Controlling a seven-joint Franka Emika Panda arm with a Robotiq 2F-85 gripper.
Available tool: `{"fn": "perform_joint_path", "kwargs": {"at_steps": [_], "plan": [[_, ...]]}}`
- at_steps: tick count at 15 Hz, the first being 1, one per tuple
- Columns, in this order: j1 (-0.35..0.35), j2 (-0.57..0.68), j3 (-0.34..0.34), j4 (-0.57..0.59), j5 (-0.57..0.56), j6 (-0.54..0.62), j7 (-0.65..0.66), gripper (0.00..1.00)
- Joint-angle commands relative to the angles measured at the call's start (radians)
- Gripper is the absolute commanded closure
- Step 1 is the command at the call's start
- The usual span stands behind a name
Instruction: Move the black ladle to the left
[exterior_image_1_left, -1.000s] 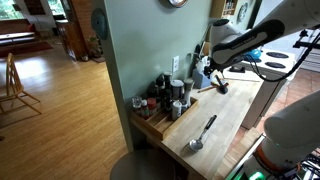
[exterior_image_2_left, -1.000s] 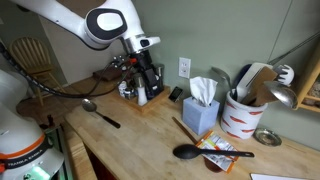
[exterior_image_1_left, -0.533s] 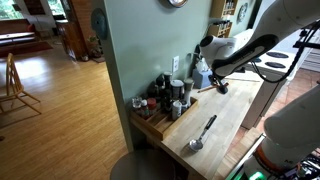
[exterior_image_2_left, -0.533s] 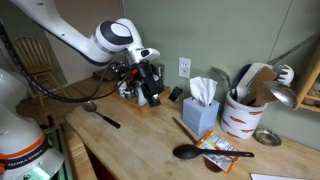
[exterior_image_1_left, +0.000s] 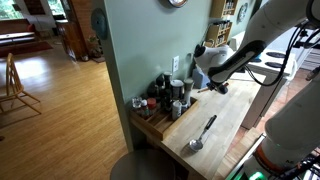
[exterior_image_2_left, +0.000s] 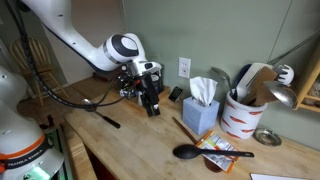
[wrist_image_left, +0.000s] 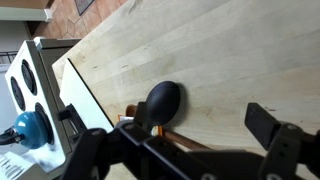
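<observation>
**Lined up for the pick, nothing gripped yet**

Pale wooden tabletop (exterior_image_2_left: 130, 150) carrying everything, with bare room toward 9 o'clock for a shifted utensil. White jointed robot arm (exterior_image_2_left: 75, 45) reaching in from 10 o'clock and bent downward, presumably to aim the wrist camera at the target.

Red-and-white ceramic utensil crock (exterior_image_2_left: 240, 120) at 3 o'clock by the wall. Light-blue cardboard tissue box (exterior_image_2_left: 200, 117) just beside it toward 9 o'clock. Wooden tray of dark jars (exterior_image_1_left: 160, 108) against the wall. All three parked at the back, probably to leave the front strip free for work.

Dark two-fingered hand (exterior_image_2_left: 151, 103) hanging above the tabletop, touching nothing. Fingers spread apart in the wrist view with nothing between them, most likely held wide to straddle something slim.

Black ladle (exterior_image_2_left: 186, 152), matte black all over with a long slim straight handle and a small round bowl, lying flat on the tabletop. Roughly 5 o'clock from the hand, near but untouched. Bowl toward 9 o'clock, handle running to 3 o'clock past some flat printed packets too small to identify. In the wrist view, bowl (wrist_image_left: 163, 101) toward 11 o'clock from the finger gap, so approach apparently aligned on it.

Shiny silver metal ladle (exterior_image_2_left: 100, 113) at 9 o'clock from the hand, well apart from the black ladle. Not the target.

Judged stage: approach. Descent, closing and the sideways carry not yet done.
</observation>
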Motion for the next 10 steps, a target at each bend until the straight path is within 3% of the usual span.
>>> {"fn": "perform_joint_path", "kwargs": {"at_steps": [1, 10], "plan": [[0.049, 0.025, -0.041, 0.017, -0.042, -0.01, 0.046, 0.0], [0.092, 0.273, -0.095, 0.138, -0.326, -0.037, 0.312, 0.0]]}}
